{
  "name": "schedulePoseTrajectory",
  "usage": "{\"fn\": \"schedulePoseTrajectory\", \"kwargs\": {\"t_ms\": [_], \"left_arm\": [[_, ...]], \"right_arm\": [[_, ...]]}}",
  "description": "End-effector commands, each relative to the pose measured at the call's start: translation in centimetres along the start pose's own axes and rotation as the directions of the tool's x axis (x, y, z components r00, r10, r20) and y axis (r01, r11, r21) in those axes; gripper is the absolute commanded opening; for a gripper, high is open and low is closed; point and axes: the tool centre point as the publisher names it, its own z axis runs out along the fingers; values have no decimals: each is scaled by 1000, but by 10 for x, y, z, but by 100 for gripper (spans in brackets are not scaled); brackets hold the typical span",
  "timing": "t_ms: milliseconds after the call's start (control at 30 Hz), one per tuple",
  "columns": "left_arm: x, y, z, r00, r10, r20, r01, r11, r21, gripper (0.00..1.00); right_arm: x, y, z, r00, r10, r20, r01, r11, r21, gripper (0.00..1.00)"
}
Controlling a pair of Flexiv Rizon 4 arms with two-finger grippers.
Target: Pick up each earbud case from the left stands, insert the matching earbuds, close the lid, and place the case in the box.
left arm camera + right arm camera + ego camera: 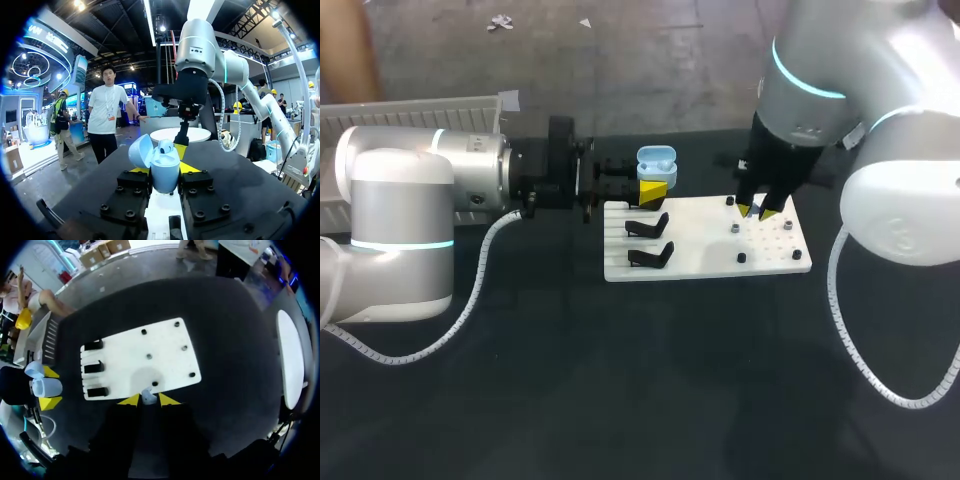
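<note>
Black table (620, 390), white board (710, 245), 3 stands (94, 367)

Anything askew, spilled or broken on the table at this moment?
Nothing stands out. The left gripper holds the blue earbud case with its lid open. The right gripper holds an earbud over the white board. The three black stands sit empty in a row.

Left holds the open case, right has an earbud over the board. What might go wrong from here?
1. The earbud sits only at the very tips of the right gripper; it may twist or slip in transit.
2. The earbud case in the left gripper has its lid up on one side; the right gripper coming in could knock the lid or shove the earbud case askew.
</note>
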Motion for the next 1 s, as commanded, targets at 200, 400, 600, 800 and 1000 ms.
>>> {"fn": "schedulePoseTrajectory", "kwargs": {"t_ms": [200, 400, 600, 800, 1000], "left_arm": [[1, -2, 1, 1000, 4, 3, -4, 1000, -8, 0], [1, -2, 1, 1000, 4, 3, -4, 1000, -8, 0], [1, -2, 1, 1000, 4, 3, -4, 1000, -8, 0], [1, -2, 1, 1000, 4, 3, -4, 1000, -8, 0], [1, -2, 1, 1000, 4, 3, -4, 1000, -8, 0]], "right_arm": [[14, 7, -28, 996, -84, -15, 83, 996, -20, 0], [22, 21, -46, 979, -195, -52, 194, 981, -29, 0], [27, 34, -60, 951, -301, -75, 299, 954, -32, 0], [27, 47, -75, 926, -367, -83, 363, 930, -63, 0], [24, 62, -87, 893, -442, -78, 435, 896, -91, 0]]}}
